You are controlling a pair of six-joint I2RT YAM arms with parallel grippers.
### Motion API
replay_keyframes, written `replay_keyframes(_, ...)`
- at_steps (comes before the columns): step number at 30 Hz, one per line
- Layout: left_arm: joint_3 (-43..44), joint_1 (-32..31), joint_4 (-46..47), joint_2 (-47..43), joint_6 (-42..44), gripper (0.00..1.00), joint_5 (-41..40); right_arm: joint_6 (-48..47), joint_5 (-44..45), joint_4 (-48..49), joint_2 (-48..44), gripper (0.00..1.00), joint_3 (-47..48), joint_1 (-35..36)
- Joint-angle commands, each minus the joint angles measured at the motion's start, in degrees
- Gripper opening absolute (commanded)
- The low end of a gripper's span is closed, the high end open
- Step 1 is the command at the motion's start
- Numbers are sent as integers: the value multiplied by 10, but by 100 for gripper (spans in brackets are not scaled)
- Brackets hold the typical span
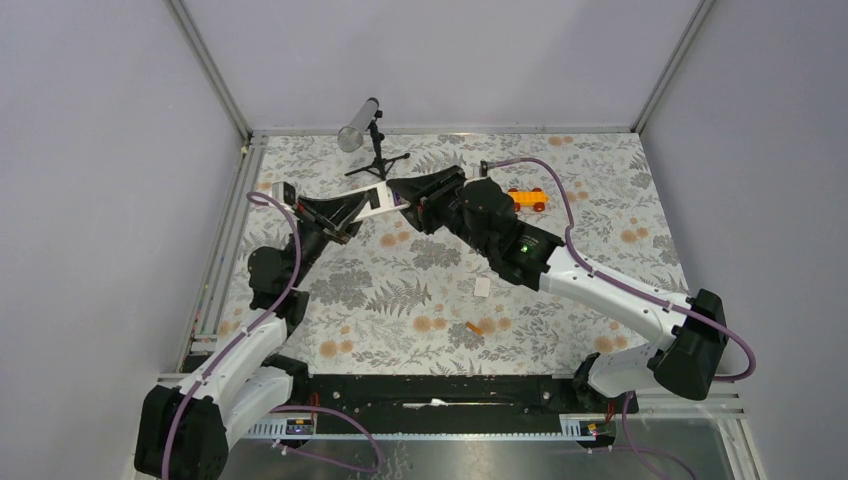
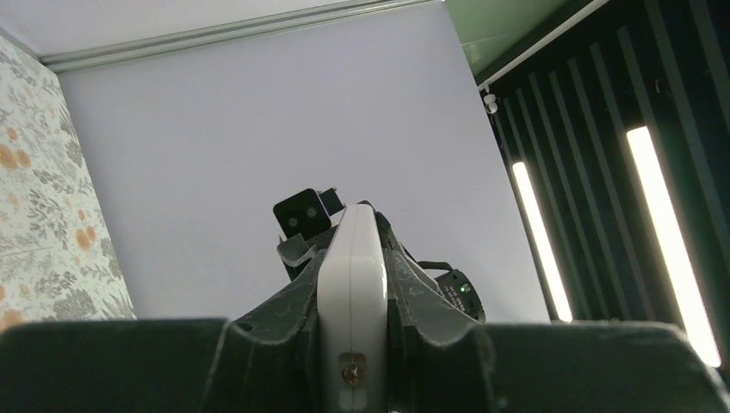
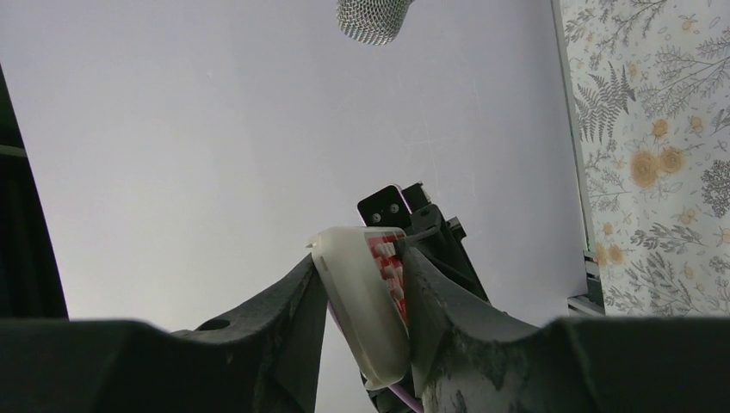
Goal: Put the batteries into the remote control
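The remote control (image 1: 374, 200) is held in the air over the far middle of the table by my left gripper. My left gripper (image 1: 345, 212) is shut on one end; in the left wrist view the remote's white edge (image 2: 353, 301) sits between the fingers of that gripper (image 2: 353, 258). My right gripper (image 1: 405, 192) is part open around the other end. In the right wrist view the remote's red front with white buttons (image 3: 361, 310) lies between the fingers of that gripper (image 3: 361, 258), with the blue-purple battery (image 3: 405, 395) against its back. The orange battery (image 1: 474, 328) lies on the table in front.
A small white flat piece (image 1: 482, 287) lies on the table near the orange battery. An orange toy car (image 1: 527, 198) sits behind the right arm. A microphone on a small black stand (image 1: 360, 130) is at the back, close to the grippers. Grey walls enclose the table.
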Motion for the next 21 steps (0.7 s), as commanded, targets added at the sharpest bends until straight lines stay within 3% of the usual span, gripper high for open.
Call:
replay_keyframes(1,40,0,48,-14,-47,0,-32,-8,25,2,0,38,-5,0)
replay_keyframes(10,57,1,0,-27,-23,0,-18,-29,7,1,1,39,4,-1)
replay_keyframes(12,56,1,1,-26,-21,0,-18,-32,1,1,2,47,7,-1)
replay_keyframes(17,45,1,-13,-30,-2,0,-15,-51,-4,40,-2,82,5,-2)
replay_keyframes(21,34,2,-39,-39,23,0,-10,-99,10,52,-24,94,5,-6)
